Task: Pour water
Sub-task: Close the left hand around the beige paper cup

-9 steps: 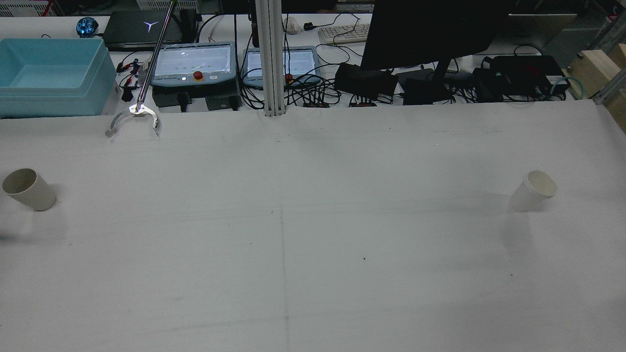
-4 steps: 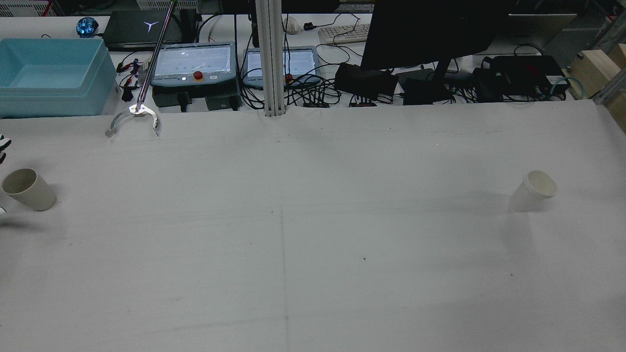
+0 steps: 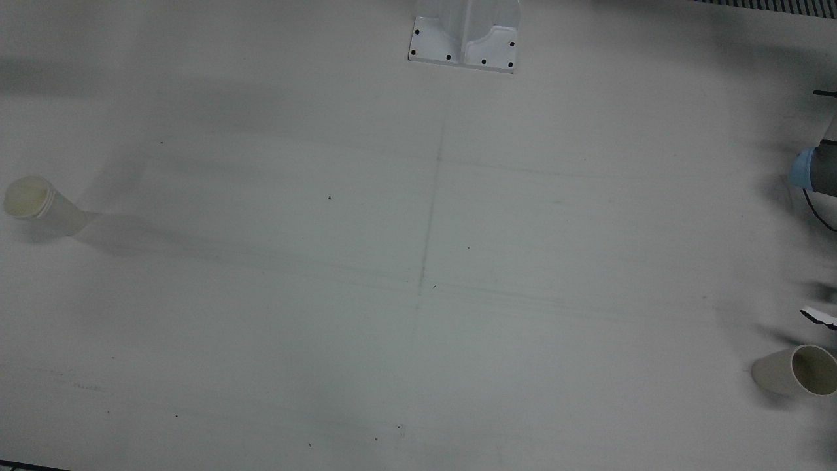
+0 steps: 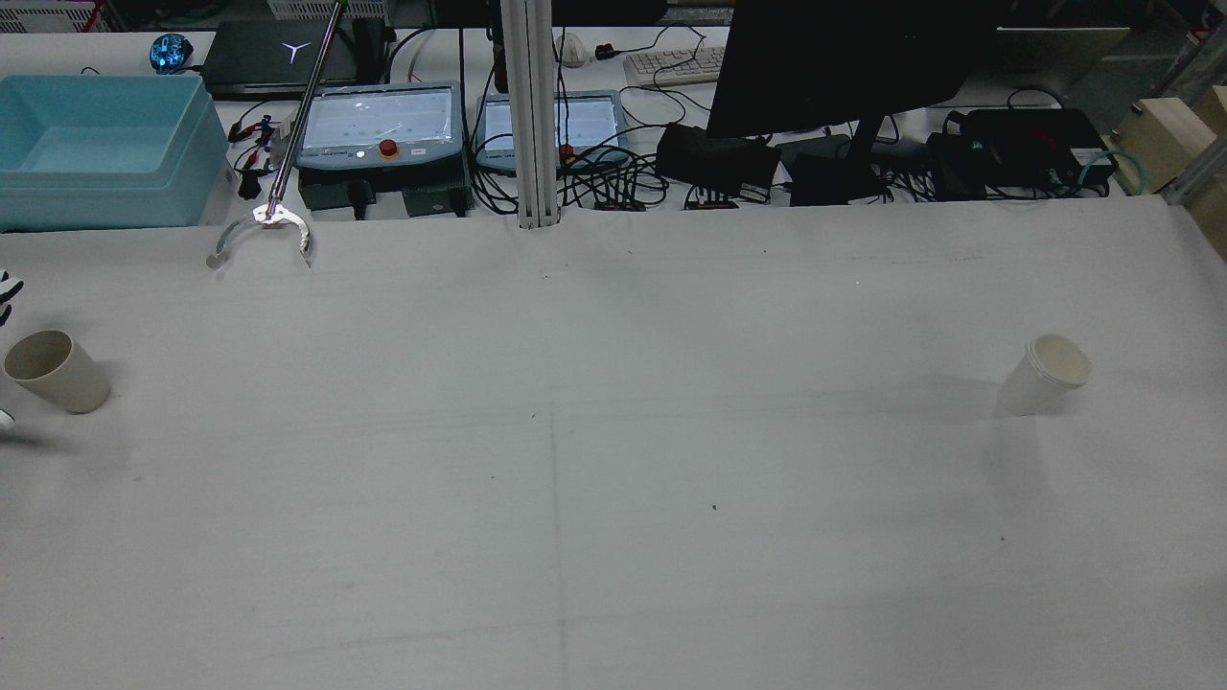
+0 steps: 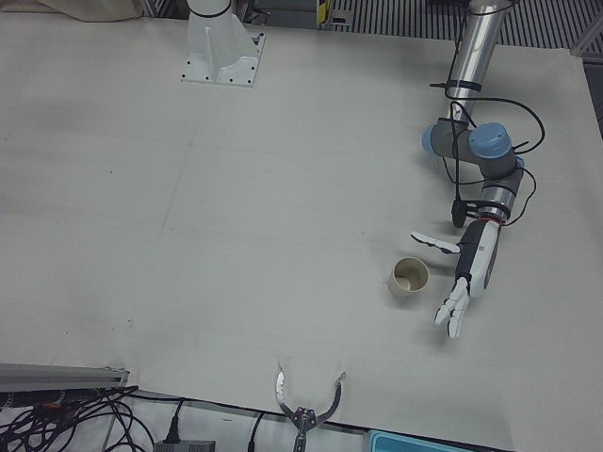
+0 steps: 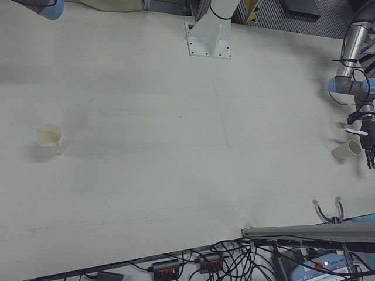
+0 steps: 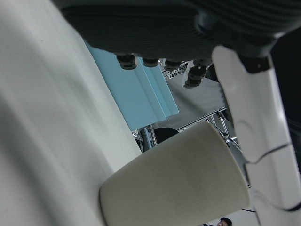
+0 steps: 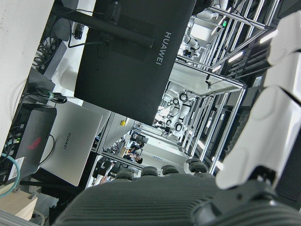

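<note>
Two cups stand upright on the white counter (image 4: 613,479), well apart, one near each side edge. The beige cup (image 5: 409,277) sits close to the edge on the robot's left side; in the rear view it (image 4: 56,371) appears at the far left of the counter. The white cup (image 4: 1044,374) stands near the opposite edge, on the robot's right side, and shows at the left border of the front view (image 3: 36,205).

The left robot hand (image 5: 467,271) hangs just beside the beige cup, on its outer side. Its fingers (image 5: 452,314) are extended and spread and its thumb (image 5: 432,242) is held apart from them, so the cup lies between thumb and fingers without visible contact; the hand holds nothing. The left hand view shows the same cup (image 7: 178,181) close before the palm, with one white finger (image 7: 254,113) alongside it.

The right robot hand (image 8: 263,122) appears only in its own camera: its fingers look extended with nothing between them, directed away from the counter toward a dark monitor (image 8: 134,52).

A blue bin (image 4: 101,149) and a metal grabber tool (image 4: 261,230) lie along the counter's far edge, at the robot's left corner.
</note>
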`<state>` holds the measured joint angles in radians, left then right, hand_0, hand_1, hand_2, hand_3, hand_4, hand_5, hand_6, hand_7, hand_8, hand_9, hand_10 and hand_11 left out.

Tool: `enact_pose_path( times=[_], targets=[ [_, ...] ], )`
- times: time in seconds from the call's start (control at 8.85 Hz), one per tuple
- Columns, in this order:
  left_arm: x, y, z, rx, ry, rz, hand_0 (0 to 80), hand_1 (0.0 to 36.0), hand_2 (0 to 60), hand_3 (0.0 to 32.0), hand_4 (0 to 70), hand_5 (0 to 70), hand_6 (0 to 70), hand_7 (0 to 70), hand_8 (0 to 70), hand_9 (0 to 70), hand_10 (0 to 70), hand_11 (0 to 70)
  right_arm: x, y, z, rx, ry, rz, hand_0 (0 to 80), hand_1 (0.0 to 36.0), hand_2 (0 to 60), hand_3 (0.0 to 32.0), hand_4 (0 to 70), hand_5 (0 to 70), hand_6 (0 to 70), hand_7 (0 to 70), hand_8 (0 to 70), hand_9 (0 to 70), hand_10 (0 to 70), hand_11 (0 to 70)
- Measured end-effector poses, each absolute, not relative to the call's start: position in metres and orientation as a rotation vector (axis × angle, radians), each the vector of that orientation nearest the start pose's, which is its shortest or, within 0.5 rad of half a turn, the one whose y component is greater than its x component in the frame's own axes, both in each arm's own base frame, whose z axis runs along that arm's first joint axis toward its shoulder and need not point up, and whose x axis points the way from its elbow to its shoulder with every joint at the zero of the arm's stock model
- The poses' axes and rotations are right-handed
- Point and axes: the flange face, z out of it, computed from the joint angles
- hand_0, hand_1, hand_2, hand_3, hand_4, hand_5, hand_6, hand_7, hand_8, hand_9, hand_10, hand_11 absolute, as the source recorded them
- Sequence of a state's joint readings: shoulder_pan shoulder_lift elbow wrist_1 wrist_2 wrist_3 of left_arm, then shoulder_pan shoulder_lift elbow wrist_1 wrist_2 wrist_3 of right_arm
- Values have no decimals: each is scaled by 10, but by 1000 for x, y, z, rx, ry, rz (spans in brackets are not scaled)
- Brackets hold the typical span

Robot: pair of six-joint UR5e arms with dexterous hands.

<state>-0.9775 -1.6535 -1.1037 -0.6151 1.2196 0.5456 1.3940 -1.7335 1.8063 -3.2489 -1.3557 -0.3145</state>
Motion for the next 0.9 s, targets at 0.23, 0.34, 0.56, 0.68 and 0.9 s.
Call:
enact_pose_path(
  times=[0.23, 0.34, 0.56, 0.68, 0.9],
  targets=[
    [152, -524, 809, 247, 2147, -1632, 537, 100, 0, 0, 157, 72, 16, 29, 0, 0, 22, 51, 81, -437, 650, -423, 2309, -2377, 456, 131, 125, 0, 23, 0, 0, 0, 0, 3, 0, 0],
    [153, -526, 809, 246, 2147, -1632, 535, 99, 0, 0, 159, 76, 16, 28, 0, 0, 22, 51, 81, -437, 648, -424, 2312, -2372, 455, 131, 125, 0, 24, 0, 0, 0, 0, 4, 0, 0],
    [156, -528, 807, 248, 2147, -1628, 533, 97, 0, 0, 164, 80, 19, 31, 0, 0, 24, 53, 81, -437, 647, -424, 2313, -2370, 454, 129, 125, 0, 27, 0, 0, 0, 0, 6, 0, 0],
    [162, -529, 806, 240, 2148, -1621, 534, 98, 0, 0, 169, 85, 21, 32, 0, 0, 25, 54, 81, -438, 647, -424, 2315, -2367, 456, 129, 125, 0, 26, 0, 0, 0, 0, 6, 0, 0],
    [173, -529, 804, 223, 2146, -1612, 542, 112, 0, 0, 173, 106, 26, 36, 0, 0, 29, 62, 81, -440, 646, -424, 2316, -2365, 448, 124, 124, 0, 27, 0, 0, 0, 0, 9, 0, 0]
  ],
)
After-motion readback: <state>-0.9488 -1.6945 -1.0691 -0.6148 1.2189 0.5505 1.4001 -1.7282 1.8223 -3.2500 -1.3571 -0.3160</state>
